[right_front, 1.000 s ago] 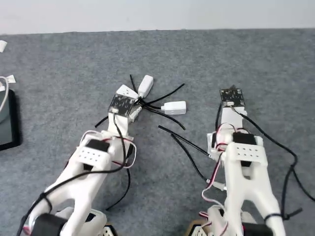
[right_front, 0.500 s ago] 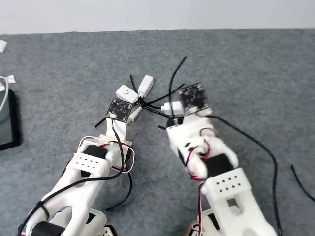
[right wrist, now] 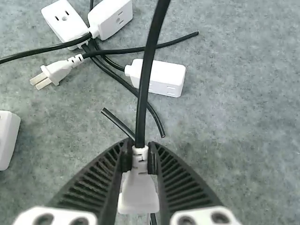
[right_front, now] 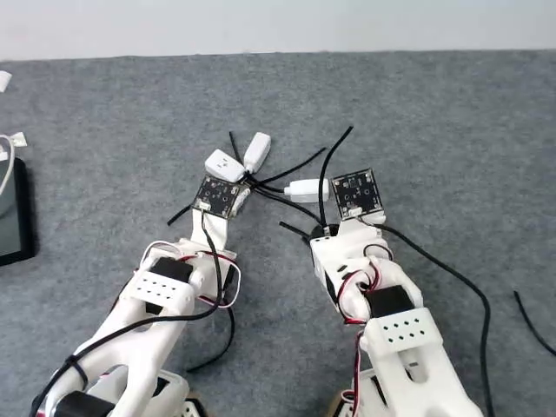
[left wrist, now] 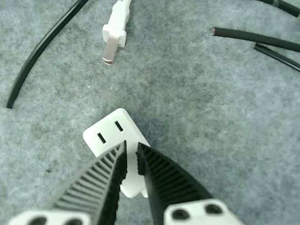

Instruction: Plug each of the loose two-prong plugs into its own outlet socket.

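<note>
Swung in from the right, right arm now stands centre, beside outlet socket. Left wrist view: left gripper, fingers nearly together over second socket, probably steadying it; loose plug beyond, prongs toward that socket. Right wrist view: right gripper clenched on held plug, long axis along the fingers, cord end leading, prongs hidden.

— What are the arms made of?
— White plastic shells on both the left arm and the right arm, each with a panel of small round holes.
— And the fingers?
— Black and ribbed, tapering to the tips, with white bases with holes behind them.
— Wiring?
— Red and white wire loops, black cables, and a dark square circuit board behind the fingers.
</note>
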`<action>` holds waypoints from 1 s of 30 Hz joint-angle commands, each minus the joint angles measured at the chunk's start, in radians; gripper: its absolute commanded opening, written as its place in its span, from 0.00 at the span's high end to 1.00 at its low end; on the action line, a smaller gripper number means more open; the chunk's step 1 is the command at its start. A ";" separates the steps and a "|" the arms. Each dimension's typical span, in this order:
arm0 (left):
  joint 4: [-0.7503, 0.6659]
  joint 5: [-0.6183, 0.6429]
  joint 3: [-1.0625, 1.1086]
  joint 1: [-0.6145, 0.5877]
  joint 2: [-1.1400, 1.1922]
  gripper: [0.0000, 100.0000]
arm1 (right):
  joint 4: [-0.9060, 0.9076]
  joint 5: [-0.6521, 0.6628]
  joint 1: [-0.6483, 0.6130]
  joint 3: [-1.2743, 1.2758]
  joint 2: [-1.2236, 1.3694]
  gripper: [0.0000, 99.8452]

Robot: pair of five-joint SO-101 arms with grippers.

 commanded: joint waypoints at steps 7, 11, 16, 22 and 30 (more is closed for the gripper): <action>0.114 -0.002 -0.111 0.009 -0.009 0.98 | -0.093 -0.006 0.035 0.014 -0.038 0.99; 0.242 -0.008 -0.200 0.008 -0.011 0.98 | -0.085 -0.002 0.035 0.011 -0.038 0.99; 0.367 -0.078 -0.302 0.008 -0.011 0.98 | -0.021 0.034 0.027 0.014 -0.101 0.99; 0.388 -0.121 -0.311 0.011 -0.003 0.98 | 0.229 0.034 -0.090 0.028 -0.392 0.99; 0.264 -0.126 -0.219 0.018 0.000 0.98 | 0.469 0.155 -0.320 0.152 -0.889 0.99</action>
